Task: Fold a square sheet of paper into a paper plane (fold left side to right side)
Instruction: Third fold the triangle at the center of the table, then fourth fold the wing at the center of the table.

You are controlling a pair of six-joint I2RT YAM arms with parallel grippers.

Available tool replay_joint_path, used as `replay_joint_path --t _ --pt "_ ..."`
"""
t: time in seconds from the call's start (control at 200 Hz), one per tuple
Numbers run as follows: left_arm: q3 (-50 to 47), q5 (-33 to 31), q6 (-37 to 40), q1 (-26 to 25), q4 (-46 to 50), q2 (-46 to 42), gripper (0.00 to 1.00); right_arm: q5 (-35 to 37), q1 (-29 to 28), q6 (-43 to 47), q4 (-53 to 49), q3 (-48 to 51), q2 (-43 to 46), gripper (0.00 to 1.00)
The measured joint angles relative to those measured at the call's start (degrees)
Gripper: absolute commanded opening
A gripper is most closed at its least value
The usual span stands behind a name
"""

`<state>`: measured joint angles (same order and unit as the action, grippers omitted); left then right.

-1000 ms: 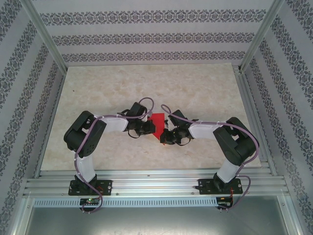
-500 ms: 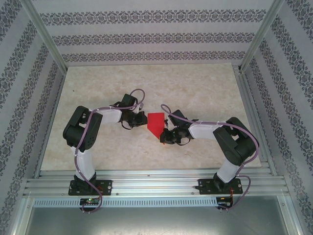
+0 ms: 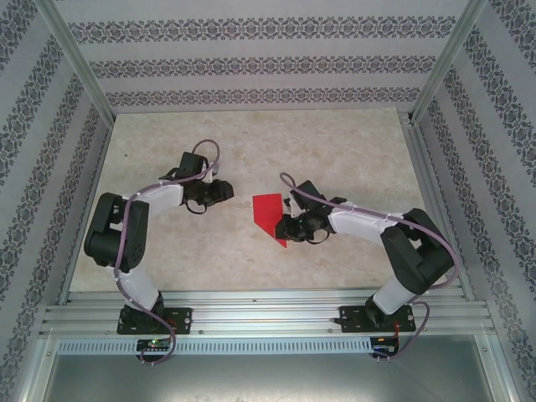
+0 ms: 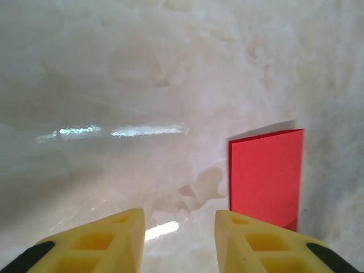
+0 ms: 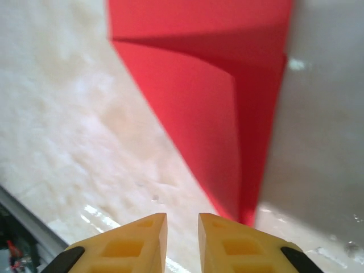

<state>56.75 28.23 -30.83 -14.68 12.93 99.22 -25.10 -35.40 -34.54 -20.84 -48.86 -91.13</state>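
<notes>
**A:** What could spoil this from here?

**B:** The paper plane (image 3: 268, 213) lies loose on the counter (image 3: 352, 151) with nothing pinning it. Its pointed end is just ahead of the right claw (image 5: 182, 217). I judge that a low sweep by that claw could catch the raised flap or nudge the tip. Either would skew the crease or let the fold spring open.

**A:** And the claws themselves?

**B:** The right claw stands at a narrow gap with nothing in it. The paper's tip sits just ahead and slightly to one side of its fingers, and I cannot tell whether it touches them. The left claw (image 4: 179, 213) is partly open and holds nothing. The plane lies ahead of it and off to one side, apart from its fingers.
</notes>
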Motion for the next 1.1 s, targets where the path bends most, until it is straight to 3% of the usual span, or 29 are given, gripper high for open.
replay_joint_path --t 0.115,0.34,0.664,1.099 --pt "-4.2 3.3 -2.7 0.0 -3.4 -3.9 0.44 0.0 1.1 0.9 -0.4 -4.0 0.6 0.19" --pt "-9.7 8.3 -8.2 -0.9 -8.2 -3.0 0.49 0.2 1.4 1.7 0.2 -7.9 -6.3 0.17" --pt "-8.8 10.6 -11.6 -4.6 -12.6 1.0 0.53 2.0 4.7 2.4 -0.2 -7.9 -9.5 0.17" --pt "-2.6 10.5 -11.9 -7.9 -12.7 4.7 0.54 2.6 4.8 3.2 -0.2 -7.9 -10.5 0.17"
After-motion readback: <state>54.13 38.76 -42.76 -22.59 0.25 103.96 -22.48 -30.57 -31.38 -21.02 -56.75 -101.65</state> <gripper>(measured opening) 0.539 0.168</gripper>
